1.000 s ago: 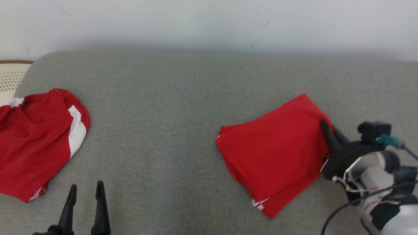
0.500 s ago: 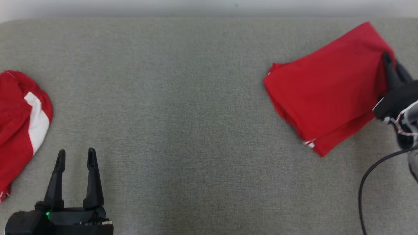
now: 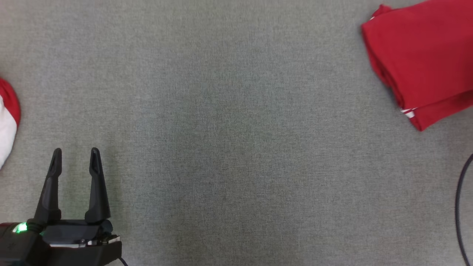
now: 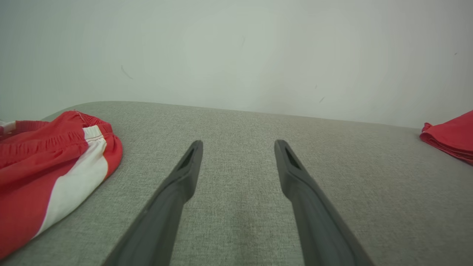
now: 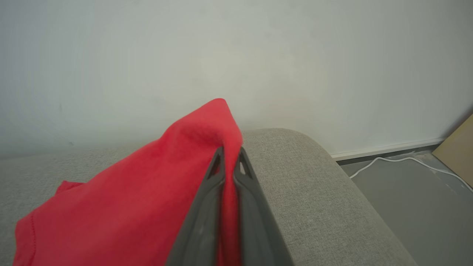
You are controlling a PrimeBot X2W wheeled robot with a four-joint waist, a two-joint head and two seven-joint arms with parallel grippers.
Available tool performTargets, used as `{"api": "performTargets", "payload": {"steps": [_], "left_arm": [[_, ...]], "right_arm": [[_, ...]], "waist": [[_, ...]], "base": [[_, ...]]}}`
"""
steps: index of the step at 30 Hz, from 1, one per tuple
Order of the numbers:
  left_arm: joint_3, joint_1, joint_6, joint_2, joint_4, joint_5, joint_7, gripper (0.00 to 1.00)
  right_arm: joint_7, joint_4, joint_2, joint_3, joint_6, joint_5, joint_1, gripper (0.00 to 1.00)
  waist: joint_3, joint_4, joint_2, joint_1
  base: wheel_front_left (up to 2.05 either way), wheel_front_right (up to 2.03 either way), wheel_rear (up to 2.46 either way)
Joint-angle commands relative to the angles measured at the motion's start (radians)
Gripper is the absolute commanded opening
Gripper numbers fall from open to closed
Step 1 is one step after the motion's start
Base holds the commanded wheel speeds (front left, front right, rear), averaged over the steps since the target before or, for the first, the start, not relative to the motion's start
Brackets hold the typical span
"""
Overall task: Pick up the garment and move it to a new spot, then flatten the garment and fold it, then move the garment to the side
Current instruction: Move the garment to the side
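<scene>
Up toward the far right corner of the grey upholstered surface point(image 3: 221, 129) lies the folded red garment point(image 3: 421, 55), a neat stack of layers with a sliver of white trim showing at its near corner. The right fingers point(image 5: 207, 207) are pressed together on its right-hand edge, with a ridge of red cloth pinched between them and standing up above their tips; just beyond them the surface rounds off at its corner. Compared with a second ago, the garment has travelled rightward and away from the near edge. Part of that shift in the head view is the camera dipping, but the gap between this bundle and the loose red-and-white garment point(image 4: 55, 173) at the left edge has clearly grown, so the cloth itself has been dragged. The fold looks to have held through the slide, with the layers squared up and nothing trailing. I would judge this to be the last stage of the job, moving the folded piece to the side, and nearly done: what remains is to let go without tugging the top layer askew, and to stop short of the rounded corner so the stack does not slip off toward the floor point(image 5: 406, 207), where a white cable point(image 5: 391, 160) runs. The left fingers point(image 3: 96, 184) are spread wide and hold nothing, hovering low over bare fabric near the front left, well apart from both garments.
</scene>
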Motion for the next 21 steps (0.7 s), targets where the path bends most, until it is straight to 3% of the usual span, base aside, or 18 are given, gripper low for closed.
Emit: {"api": "performTargets", "payload": {"steps": [1,7,21], "left_arm": [[0.008,-0.014,-0.001,0.0,-0.012,0.012,-0.004,1.0],[0.018,-0.017,-0.007,0.001,-0.033,0.024,-0.004,1.0],[0.027,-0.015,-0.01,0.0,-0.034,0.028,-0.004,1.0]], "right_arm": [[-0.006,0.013,-0.02,0.0,0.0,0.006,-0.018,0.0],[-0.009,0.051,-0.064,0.001,0.0,-0.005,-0.051,0.0],[-0.011,0.121,-0.046,0.002,0.0,-0.014,-0.062,0.0]], "waist": [[0.029,0.001,-0.0002,-0.0003],[0.047,0.003,-0.0002,-0.0003],[0.051,-0.008,-0.0002,-0.0003]], "base": [[0.0,0.0,0.0],[0.0,0.0,0.0],[0.0,0.0,0.0]]}}
